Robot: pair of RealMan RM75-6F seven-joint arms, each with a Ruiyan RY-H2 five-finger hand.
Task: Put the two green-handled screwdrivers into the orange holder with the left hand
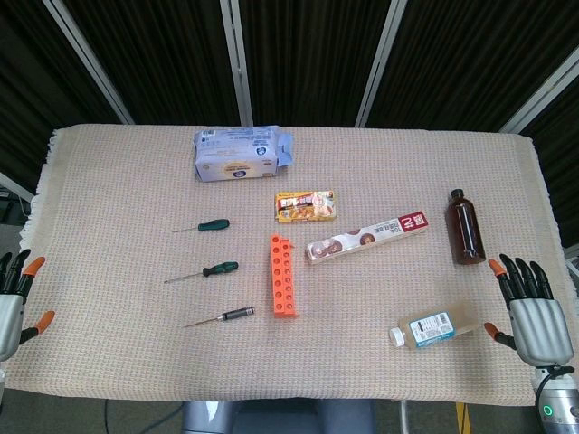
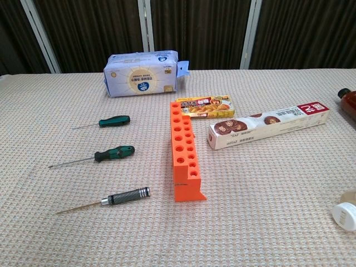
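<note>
Left hand (image 1: 13, 294) open at table edge (image 1: 27, 226), screwdrivers (image 1: 210, 225) apart

Hardly any legible txt. Long box (image 2: 268, 128), right of centre in chest view: large white chars on red end panel, look like "NJ" upside down, unsure. Blue-white pack (image 2: 141, 74), yellow box (image 2: 207, 107), clear bottle label (image 1: 429, 327): print too small to read.
</note>
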